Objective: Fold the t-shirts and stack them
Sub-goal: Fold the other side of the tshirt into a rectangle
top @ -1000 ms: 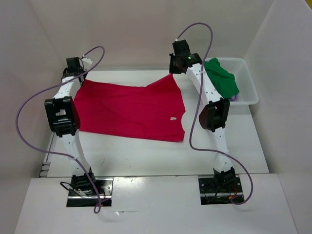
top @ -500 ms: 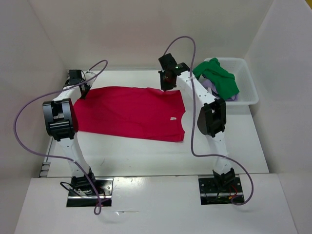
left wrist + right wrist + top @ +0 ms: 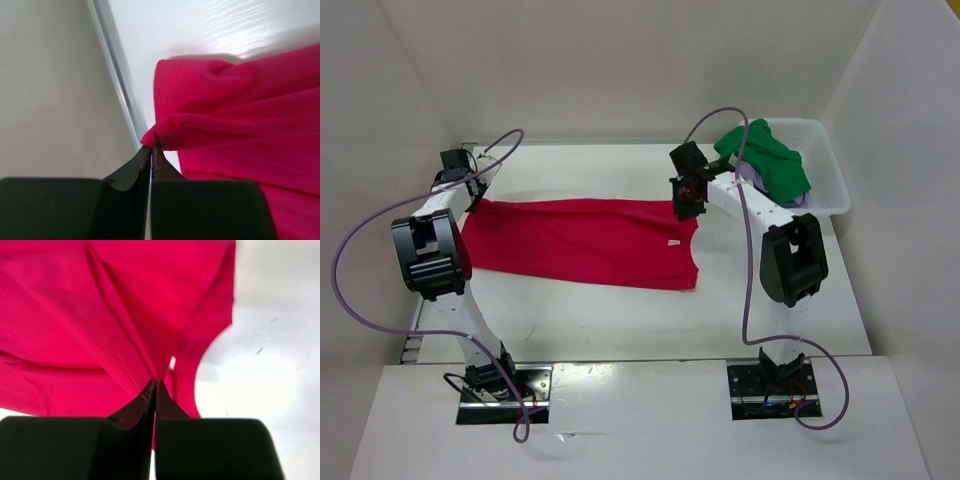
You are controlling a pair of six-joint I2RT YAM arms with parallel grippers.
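Left gripper (image 3: 151,148), right gripper (image 3: 156,384): both clamped on one red t-shirt (image 3: 580,240). One green t-shirt (image 3: 775,165), one lavender t-shirt (image 3: 748,173) in basket (image 3: 828,205).

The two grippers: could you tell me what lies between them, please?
The red t-shirt, held by the left gripper and right gripper; top view shows it.

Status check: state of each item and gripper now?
red t-shirt: laid out on table, pinched at both far ends
green t-shirt: crumpled in white basket
lavender t-shirt: mostly hidden beneath it
white basket: upright
left gripper: shut on red t-shirt
right gripper: shut on red t-shirt
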